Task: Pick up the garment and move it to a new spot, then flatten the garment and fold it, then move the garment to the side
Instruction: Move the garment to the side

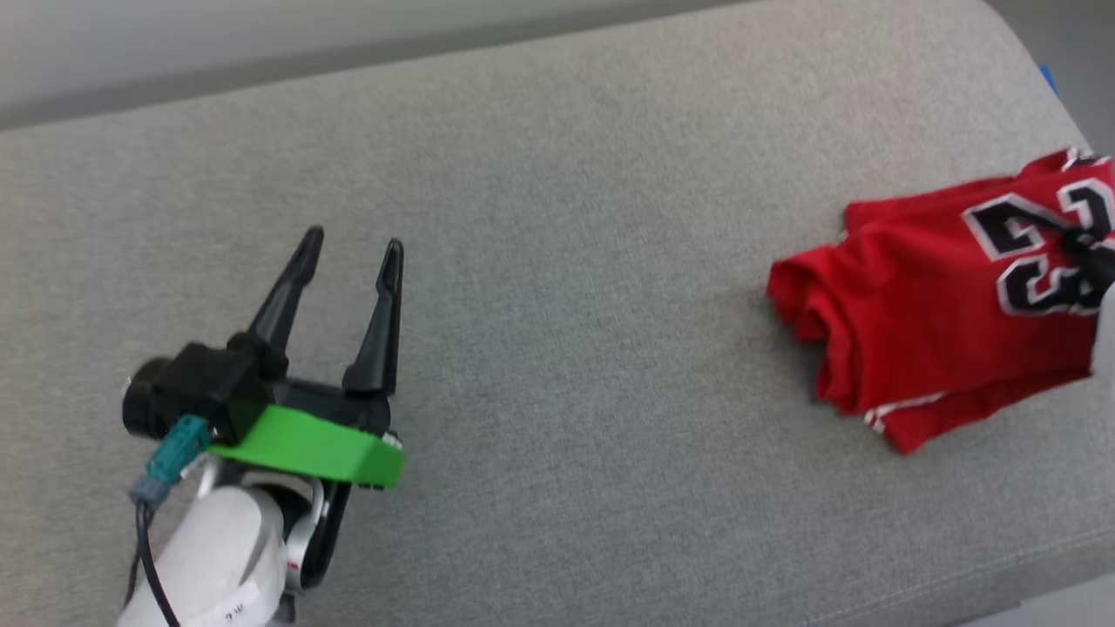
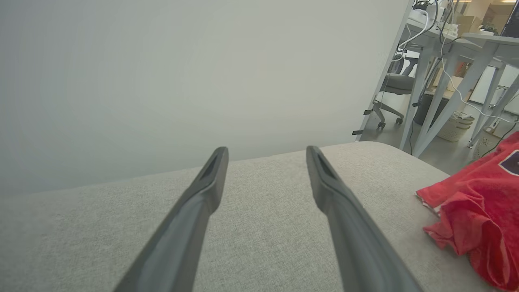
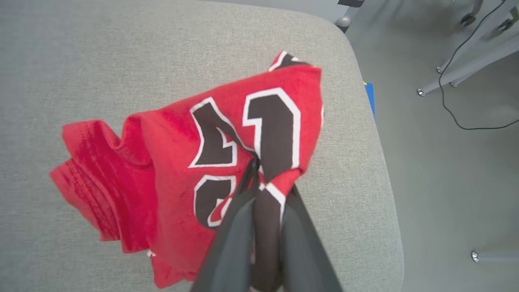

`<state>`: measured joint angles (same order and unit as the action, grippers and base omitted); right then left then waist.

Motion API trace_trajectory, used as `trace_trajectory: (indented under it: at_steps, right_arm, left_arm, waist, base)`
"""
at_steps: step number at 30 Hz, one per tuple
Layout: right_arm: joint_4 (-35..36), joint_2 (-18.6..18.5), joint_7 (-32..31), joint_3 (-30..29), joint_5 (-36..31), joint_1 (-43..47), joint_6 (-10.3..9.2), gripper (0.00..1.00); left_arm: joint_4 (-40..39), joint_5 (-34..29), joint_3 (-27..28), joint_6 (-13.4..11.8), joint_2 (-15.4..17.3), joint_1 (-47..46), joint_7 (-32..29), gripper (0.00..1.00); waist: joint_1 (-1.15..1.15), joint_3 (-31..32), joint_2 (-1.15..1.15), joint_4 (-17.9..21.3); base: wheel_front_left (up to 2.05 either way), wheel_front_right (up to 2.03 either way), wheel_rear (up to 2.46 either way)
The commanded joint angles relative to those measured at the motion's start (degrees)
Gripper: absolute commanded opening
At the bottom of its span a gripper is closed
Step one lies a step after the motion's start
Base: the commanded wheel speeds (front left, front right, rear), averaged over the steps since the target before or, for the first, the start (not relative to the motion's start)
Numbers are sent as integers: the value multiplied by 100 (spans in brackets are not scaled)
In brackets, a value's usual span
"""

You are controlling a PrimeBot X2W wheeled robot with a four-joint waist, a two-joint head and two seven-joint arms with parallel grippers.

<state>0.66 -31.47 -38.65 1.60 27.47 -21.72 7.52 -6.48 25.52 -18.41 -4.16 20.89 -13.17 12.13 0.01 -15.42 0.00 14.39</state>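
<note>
The garment (image 1: 923, 305), a red jersey with black white-outlined characters facing up, lies bunched near the right end of the grey padded surface (image 1: 557, 261). In the right wrist view my right gripper (image 3: 263, 182) is shut on a fold of the garment (image 3: 170, 170) in its printed area, and the cloth rises to the fingers. A dark finger of that gripper (image 1: 1089, 252) shows at the head view's right edge. My left gripper (image 1: 353, 239) hovers open and empty over bare cushion far to the left. In its own view its fingers (image 2: 266, 151) are spread and the garment (image 2: 482, 211) lies to the right.
The padded surface's rounded right edge (image 3: 385, 162) is close beside the garment, with grey floor beyond it. A blue tape mark (image 3: 369, 101) sits at that edge. Desk legs (image 2: 429, 105), cables and an office chair (image 2: 395, 87) stand past the far corner. A pale wall backs the surface.
</note>
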Motion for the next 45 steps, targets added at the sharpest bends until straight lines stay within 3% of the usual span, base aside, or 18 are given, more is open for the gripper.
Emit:
trace_trajectory:
  at_steps: [1,9,18,19,21,22,29,36,45]
  right_arm:
    - [-263,-57,138,-98,34,-271,-3,0]
    - [-1685,-569,821,-568,-284,-1154,-3,0]
    - [-2664,-471,1861,-1326,-1317,-1841,-3,0]
    - [-2762,-428,1983,-1436,-1465,-1887,-3,6]
    - [-2989,-315,2203,-1671,-1741,-1981,-3,88]
    - [-3117,-263,2293,-1794,-1895,-2029,-3,100]
    - [-3628,-33,2990,-2285,-2679,-2159,-3,100]
    - [-3811,38,3838,-2982,-3704,-1952,-3,100]
    - [-4068,489,5022,-2604,-3019,-1352,-3,100]
  left_arm:
    - [-81,-104,-14,69,92,-230,-45,100]
    - [-466,-299,-130,264,275,-940,-294,100]
    - [-602,-388,-202,365,342,-1360,-378,100]
    - [-592,-388,-208,371,340,-1378,-372,100]
    - [-561,-382,-214,379,337,-1405,-351,100]
    - [-537,-378,-218,384,335,-1415,-337,100]
    - [-326,-325,-271,393,244,-1424,-201,100]
    - [-5,-223,-345,375,56,-1234,9,100]
    - [464,116,-160,148,-235,-455,202,100]
  waist:
    - [-1,-1005,0,254]
    - [-1,-1880,0,64]
    - [-1,-2458,0,-116]
    - [-1,-2477,0,-131]
    - [-1,-2493,0,-158]
    - [-1,-2492,0,-172]
    - [-1,-2264,0,-272]
    - [-1,-1629,0,-462]
    - [-1,-532,0,-575]
  base:
    - [0,0,0]
    - [0,0,0]
    - [0,0,0]
    - [0,0,0]
    - [0,0,0]
    - [0,0,0]
    - [0,0,0]
    - [0,0,0]
    - [0,0,0]
